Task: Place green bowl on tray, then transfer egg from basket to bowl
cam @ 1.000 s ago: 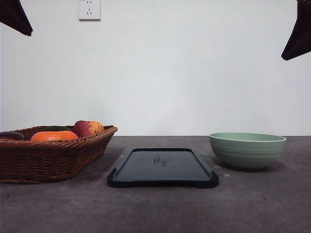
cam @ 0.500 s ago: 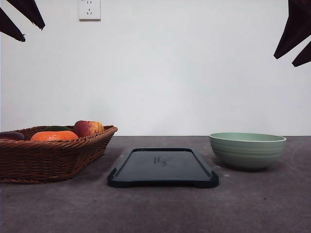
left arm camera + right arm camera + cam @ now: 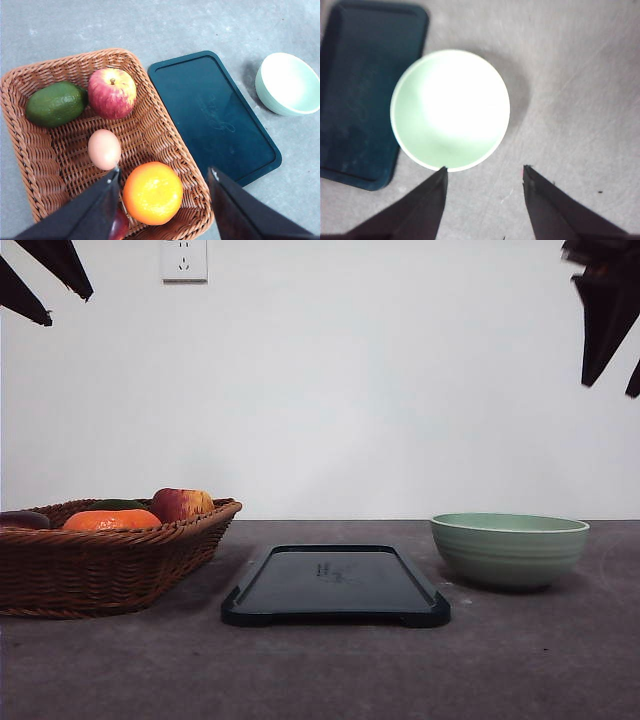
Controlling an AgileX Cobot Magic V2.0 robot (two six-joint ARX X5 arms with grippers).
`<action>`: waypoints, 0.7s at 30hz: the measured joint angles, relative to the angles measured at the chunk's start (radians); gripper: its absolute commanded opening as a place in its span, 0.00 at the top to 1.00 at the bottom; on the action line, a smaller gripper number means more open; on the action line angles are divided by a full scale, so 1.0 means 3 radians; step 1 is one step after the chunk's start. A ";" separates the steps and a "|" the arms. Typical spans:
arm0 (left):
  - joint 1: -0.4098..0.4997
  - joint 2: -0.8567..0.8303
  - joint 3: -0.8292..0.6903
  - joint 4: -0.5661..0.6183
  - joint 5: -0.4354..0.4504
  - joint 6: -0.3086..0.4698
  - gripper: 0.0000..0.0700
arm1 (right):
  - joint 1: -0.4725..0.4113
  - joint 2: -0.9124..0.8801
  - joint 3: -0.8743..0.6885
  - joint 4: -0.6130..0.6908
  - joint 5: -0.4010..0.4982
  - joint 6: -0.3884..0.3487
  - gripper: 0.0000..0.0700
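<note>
The green bowl [image 3: 509,550] stands empty on the table right of the tray [image 3: 335,580]; the two are apart. My right gripper [image 3: 484,170] hangs open high above the bowl [image 3: 450,110], a little off its rim, and appears at the upper right of the front view [image 3: 611,390]. The egg [image 3: 104,149] lies in the basket [image 3: 165,135] among fruit. My left gripper [image 3: 164,171] is open well above the basket's near end, holding nothing, and sits at the upper left of the front view [image 3: 68,308]. From the front the basket [image 3: 100,570] hides the egg.
An apple [image 3: 112,93], an avocado [image 3: 56,103] and an orange [image 3: 152,192] share the basket with the egg. The tray [image 3: 215,115] lies bare between basket and bowl [image 3: 289,82]. A white wall with a socket [image 3: 184,259] closes the table's back.
Both grippers went from shut to open. The right gripper then dipped lower and turned its fingers more downward. Bowl, tray and basket have not moved.
</note>
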 measured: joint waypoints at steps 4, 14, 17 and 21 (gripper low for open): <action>0.0000 0.0000 0.0000 0.0000 0.0000 -0.0044 0.50 | 0.0000 0.0307 0.0103 -0.0016 0.0000 0.0000 0.57; 0.0000 0.0000 0.0000 0.0000 0.0000 -0.0059 0.50 | 0.0001 0.0962 0.0164 0.0079 0.0001 -0.0001 0.57; 0.0000 0.0000 0.0000 0.0000 0.0000 -0.0059 0.50 | 0.0001 0.1098 0.0166 0.0185 -0.0001 -0.0001 0.58; 0.0000 0.0000 0.0000 0.0000 0.0000 -0.0059 0.50 | 0.0001 0.1243 0.0166 0.0291 0.0000 -0.0001 0.64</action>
